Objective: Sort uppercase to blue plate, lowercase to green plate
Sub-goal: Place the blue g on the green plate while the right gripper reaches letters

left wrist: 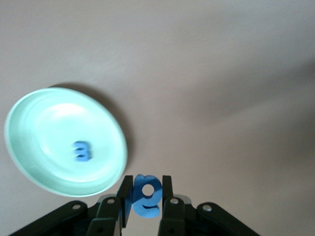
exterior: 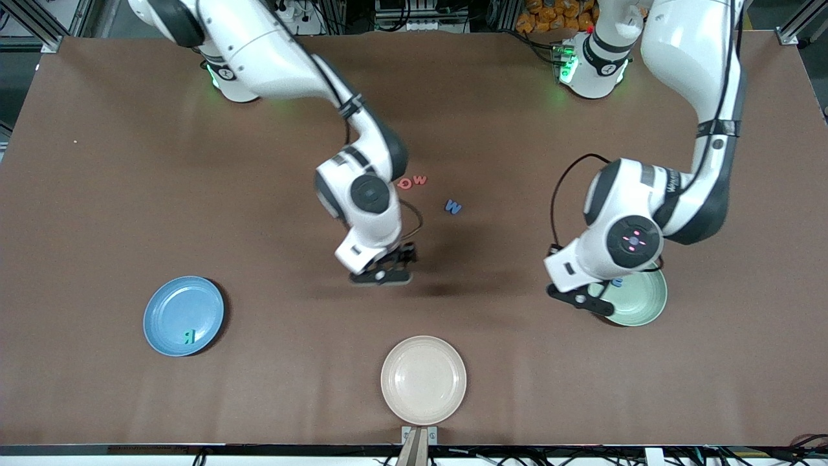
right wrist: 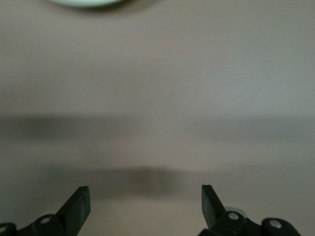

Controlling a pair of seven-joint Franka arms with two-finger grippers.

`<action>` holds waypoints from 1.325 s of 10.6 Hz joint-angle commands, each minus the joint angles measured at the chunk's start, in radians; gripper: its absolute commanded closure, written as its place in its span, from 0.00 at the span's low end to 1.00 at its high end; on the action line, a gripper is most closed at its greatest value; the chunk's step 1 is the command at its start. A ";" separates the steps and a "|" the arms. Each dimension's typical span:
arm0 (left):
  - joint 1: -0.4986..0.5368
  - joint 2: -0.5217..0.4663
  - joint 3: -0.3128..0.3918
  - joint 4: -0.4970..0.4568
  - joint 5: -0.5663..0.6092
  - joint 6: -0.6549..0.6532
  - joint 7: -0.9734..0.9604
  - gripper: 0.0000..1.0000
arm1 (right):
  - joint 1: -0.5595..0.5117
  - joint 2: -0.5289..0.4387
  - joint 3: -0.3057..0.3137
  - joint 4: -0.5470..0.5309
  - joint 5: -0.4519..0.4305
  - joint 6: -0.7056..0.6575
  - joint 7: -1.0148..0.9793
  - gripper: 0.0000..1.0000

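Observation:
My left gripper is shut on a light blue rounded lowercase letter, held in the air just off the rim of the green plate. A light blue letter lies in that plate. In the front view the left gripper hangs over the edge of the green plate. My right gripper is open over bare table, with nothing between its fingers. The blue plate holds a teal R. A red Q, a pinkish w and a dark blue W lie mid-table.
A cream-white plate sits near the table's front edge, nearer the front camera than the right gripper. The brown table is bare toward the right arm's end.

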 commanded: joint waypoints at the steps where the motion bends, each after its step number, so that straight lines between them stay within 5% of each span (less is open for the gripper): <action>1: 0.038 0.007 0.092 -0.022 -0.083 0.014 0.196 1.00 | 0.145 0.010 -0.046 0.000 0.004 -0.021 0.189 0.00; 3: 0.049 0.050 0.173 -0.018 -0.178 0.031 0.336 1.00 | 0.216 0.018 -0.048 0.000 0.007 -0.024 0.358 0.00; 8: 0.073 0.119 0.181 -0.018 -0.171 0.152 0.344 1.00 | 0.268 0.082 -0.048 0.023 0.114 -0.023 0.639 0.00; 9: 0.073 0.125 0.181 -0.016 -0.164 0.159 0.344 0.79 | 0.267 0.096 -0.048 0.040 0.114 -0.023 0.644 0.00; 10: 0.073 0.122 0.182 -0.016 -0.164 0.160 0.346 0.22 | 0.256 0.099 -0.048 0.049 0.116 -0.023 0.670 0.00; 11: 0.073 0.115 0.182 -0.016 -0.143 0.159 0.349 0.00 | 0.250 0.101 -0.049 0.052 0.125 -0.016 0.703 0.00; 14: 0.070 0.082 0.201 0.022 -0.114 0.159 0.364 0.00 | 0.237 0.112 -0.060 0.071 0.177 -0.007 0.745 0.00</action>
